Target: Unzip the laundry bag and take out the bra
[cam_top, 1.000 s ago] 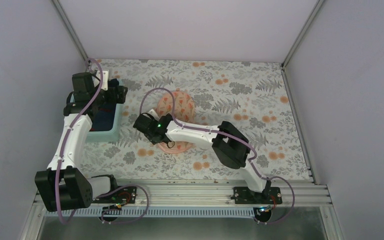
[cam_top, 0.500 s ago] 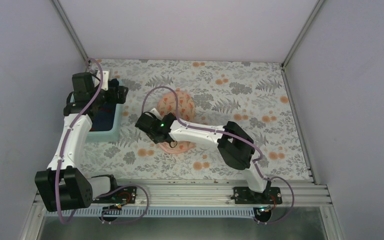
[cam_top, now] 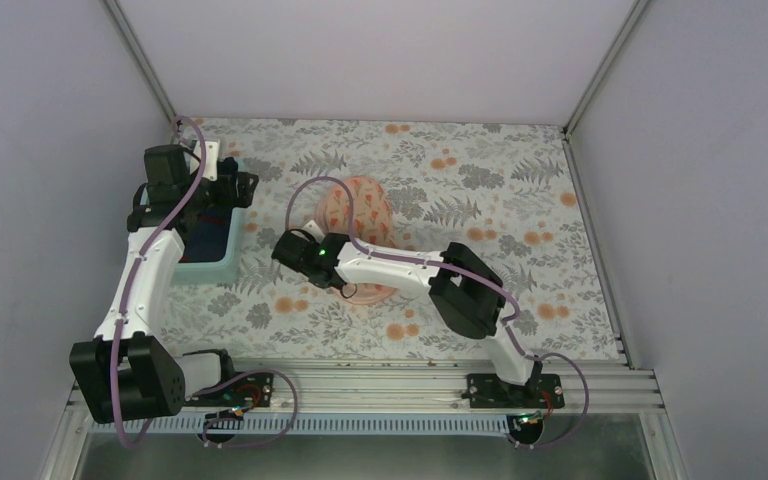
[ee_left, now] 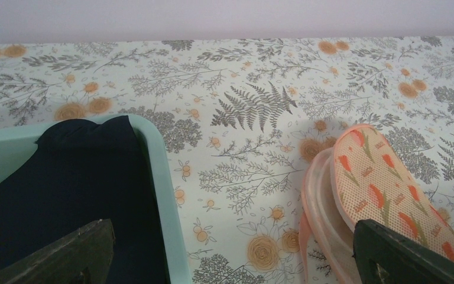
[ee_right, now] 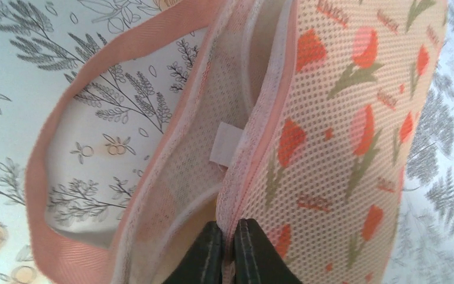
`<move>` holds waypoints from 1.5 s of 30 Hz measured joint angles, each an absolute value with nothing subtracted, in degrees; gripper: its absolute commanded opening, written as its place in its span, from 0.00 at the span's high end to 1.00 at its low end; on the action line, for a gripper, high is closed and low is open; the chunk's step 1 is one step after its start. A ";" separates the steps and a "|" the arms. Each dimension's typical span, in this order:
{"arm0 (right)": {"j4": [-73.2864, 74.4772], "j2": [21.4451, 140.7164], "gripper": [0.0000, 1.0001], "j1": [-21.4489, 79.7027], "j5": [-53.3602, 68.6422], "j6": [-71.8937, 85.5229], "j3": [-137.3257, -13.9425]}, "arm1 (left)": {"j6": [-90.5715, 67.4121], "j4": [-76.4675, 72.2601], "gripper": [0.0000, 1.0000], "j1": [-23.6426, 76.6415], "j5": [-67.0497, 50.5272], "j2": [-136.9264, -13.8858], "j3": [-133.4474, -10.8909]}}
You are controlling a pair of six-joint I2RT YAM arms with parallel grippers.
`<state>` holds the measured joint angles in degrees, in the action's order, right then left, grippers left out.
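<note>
The laundry bag [cam_top: 360,210] is a peach mesh pouch with orange-red flowers, lying mid-table. In the right wrist view its upper flap [ee_right: 343,118] stands lifted and the pouch gapes open, showing the pale lining [ee_right: 183,160]. My right gripper [ee_right: 229,228] is shut on the flap's stitched rim; in the top view it [cam_top: 298,248] sits at the bag's left side. A yellowish-tan patch [ee_right: 192,239] shows inside the opening; I cannot tell whether it is the bra. My left gripper [ee_left: 236,260] hangs open over the teal bin's edge, left of the bag [ee_left: 384,183], holding nothing.
A teal plastic bin [cam_top: 210,262] stands at the left with navy cloth [ee_left: 65,183] in it; its rim [ee_left: 165,195] lies just under my left gripper. A pink loop [ee_right: 41,177] of the bag rests on the flowered table cover. Grey walls close in the back and both sides.
My right gripper has gone from open to shut, pinching the bag's flap rim, after shifting slightly over the bag. The left arm has not moved.
</note>
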<state>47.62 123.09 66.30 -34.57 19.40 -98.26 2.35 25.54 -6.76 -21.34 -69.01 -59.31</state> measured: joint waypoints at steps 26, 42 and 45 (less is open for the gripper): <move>8.25 85.47 0.96 44.69 7.86 31.51 -59.48 | -0.95 18.98 0.06 1.43 -31.77 -66.08 -45.80; -1.02 78.56 0.93 41.91 12.97 41.67 -44.27 | -3.73 12.32 0.06 9.50 -30.57 -82.63 -40.73; -0.93 77.28 0.74 41.47 12.80 42.59 -42.65 | -3.95 11.55 0.06 9.50 -30.20 -84.27 -40.42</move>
<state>-0.93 77.28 41.47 12.80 42.59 -42.65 -3.95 11.55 9.50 -30.20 -84.27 -40.42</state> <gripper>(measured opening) 0.089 0.940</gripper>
